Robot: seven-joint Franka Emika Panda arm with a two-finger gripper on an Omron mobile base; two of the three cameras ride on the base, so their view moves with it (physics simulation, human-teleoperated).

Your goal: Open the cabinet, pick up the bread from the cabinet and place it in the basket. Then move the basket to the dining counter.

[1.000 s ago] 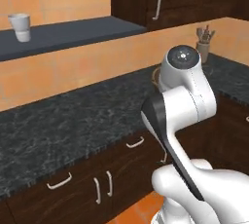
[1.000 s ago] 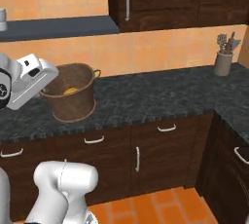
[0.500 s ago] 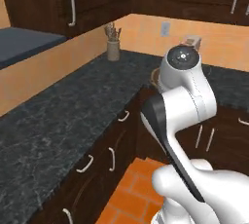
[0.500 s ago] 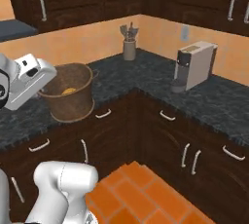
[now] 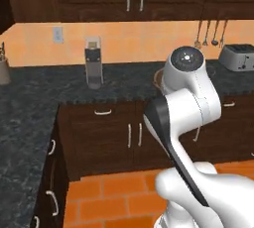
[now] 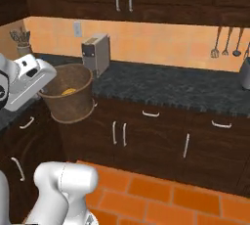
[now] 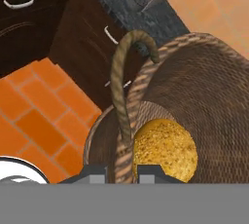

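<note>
The gripper [image 7: 121, 169] has its fingers [image 7: 95, 172] pinched on the rim of the basket [image 6: 68, 99] by a handle [image 7: 121, 86], carrying it clear of the worktop [image 6: 171, 84] with the bread [image 7: 165, 150] lying inside, presumably bound for the dining counter.
</note>
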